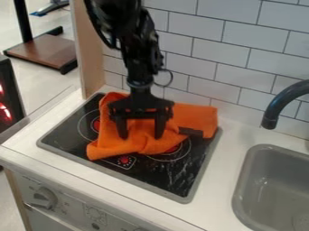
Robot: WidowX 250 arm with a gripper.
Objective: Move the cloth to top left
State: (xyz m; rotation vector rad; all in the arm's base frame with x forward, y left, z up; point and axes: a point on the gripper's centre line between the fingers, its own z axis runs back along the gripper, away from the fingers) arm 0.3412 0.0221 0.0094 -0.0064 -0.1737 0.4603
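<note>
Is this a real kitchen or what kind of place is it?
It looks like a toy kitchen, maybe set up in a robot lab. You can see a stove, a sink with a tap, and a robot arm over the stove.

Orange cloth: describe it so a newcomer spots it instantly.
On the white counter, left of the gray sink, find the black stovetop. The cloth lies rumpled over its rear part, right where the gripper hangs. Bright orange, soft and creased, unlike the flat, hard stovetop around it.
</note>
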